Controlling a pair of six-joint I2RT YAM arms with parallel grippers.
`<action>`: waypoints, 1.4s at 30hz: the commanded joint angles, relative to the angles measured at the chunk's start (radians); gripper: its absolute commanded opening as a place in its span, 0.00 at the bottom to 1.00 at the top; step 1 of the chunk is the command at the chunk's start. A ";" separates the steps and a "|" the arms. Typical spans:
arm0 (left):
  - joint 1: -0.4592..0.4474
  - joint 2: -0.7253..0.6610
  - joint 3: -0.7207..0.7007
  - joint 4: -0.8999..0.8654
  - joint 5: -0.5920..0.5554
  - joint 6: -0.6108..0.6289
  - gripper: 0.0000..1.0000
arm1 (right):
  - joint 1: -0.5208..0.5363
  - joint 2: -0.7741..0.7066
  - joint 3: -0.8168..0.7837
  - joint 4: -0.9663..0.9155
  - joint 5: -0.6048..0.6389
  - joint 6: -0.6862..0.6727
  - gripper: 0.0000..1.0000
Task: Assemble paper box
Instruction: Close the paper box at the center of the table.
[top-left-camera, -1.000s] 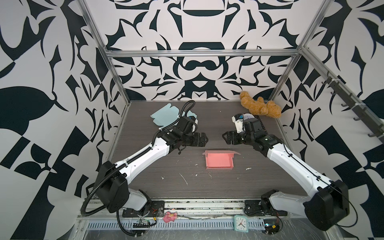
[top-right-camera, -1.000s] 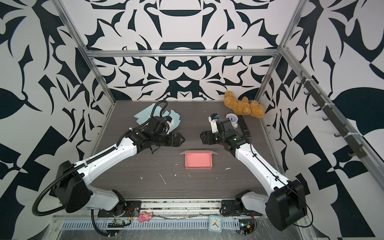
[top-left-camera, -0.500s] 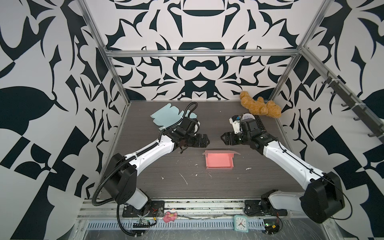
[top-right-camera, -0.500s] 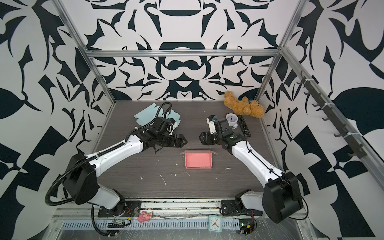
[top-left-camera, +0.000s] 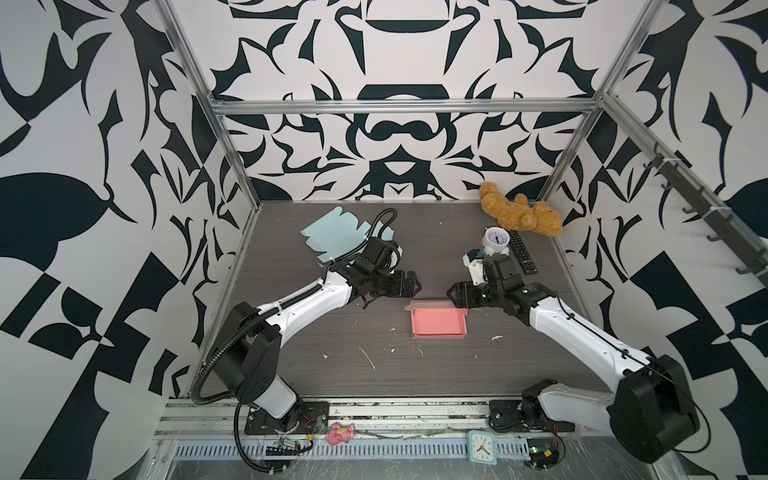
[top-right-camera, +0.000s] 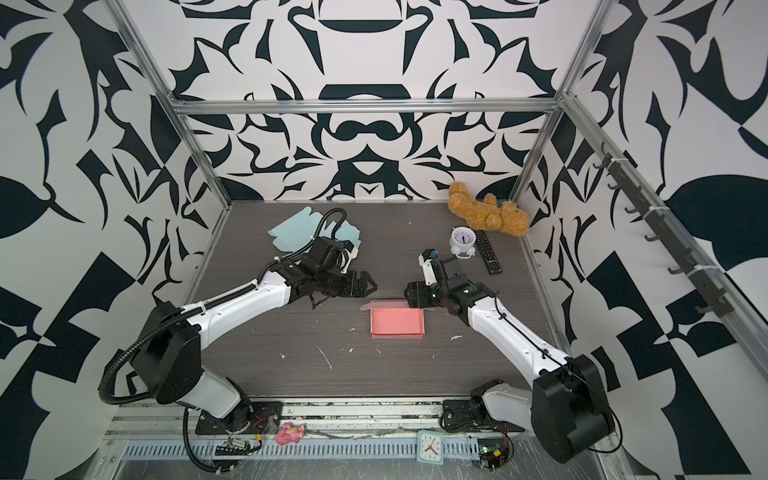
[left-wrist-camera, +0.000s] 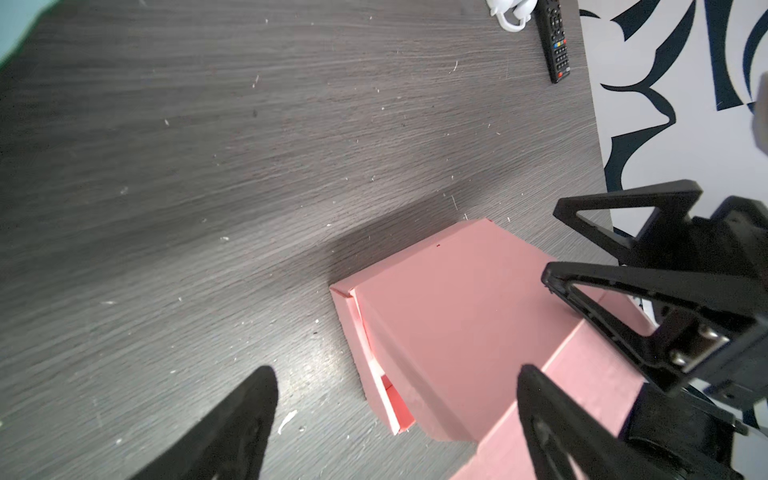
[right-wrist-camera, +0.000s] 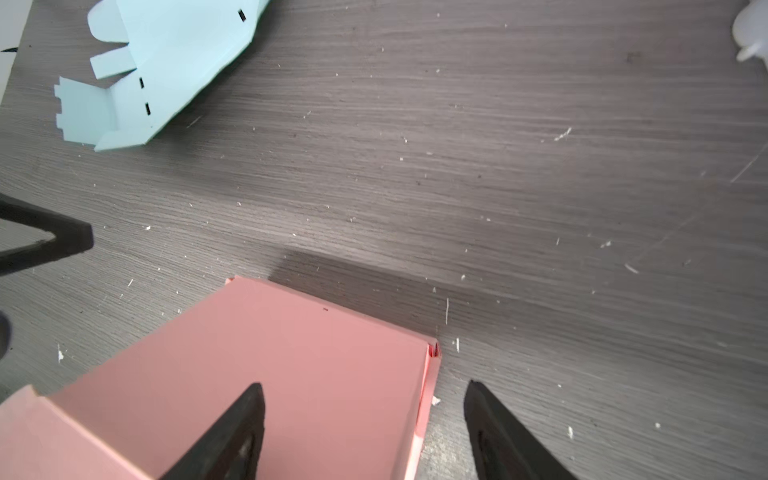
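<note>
On the frame rail in front of the desk's near edge lie a small pink toy and a square clock. On the desk, about the middle and a little toward the right edge, the pink paper box sits flat. A small tab sticks out at its far left corner.

The left gripper is just beside that corner, its fingers spread with nothing between them. The right gripper is at the box's far right corner, fingers spread too. In the right wrist view one finger is over the pink top and the other over bare desk. I cannot tell whether they touch the paper.

Farther, toward the far left corner, lies a flat light-blue paper sheet. Near the far right corner are a white alarm clock, a black remote and a brown teddy bear.
</note>
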 joint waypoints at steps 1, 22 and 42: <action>-0.013 0.018 -0.035 0.019 0.017 -0.016 0.90 | -0.001 -0.045 -0.028 0.003 -0.006 0.027 0.77; -0.059 0.014 -0.135 0.090 0.006 -0.060 0.86 | 0.083 -0.086 -0.137 0.045 0.019 0.121 0.75; -0.061 0.018 -0.206 0.150 0.010 -0.083 0.86 | 0.159 -0.164 -0.196 0.024 0.128 0.178 0.79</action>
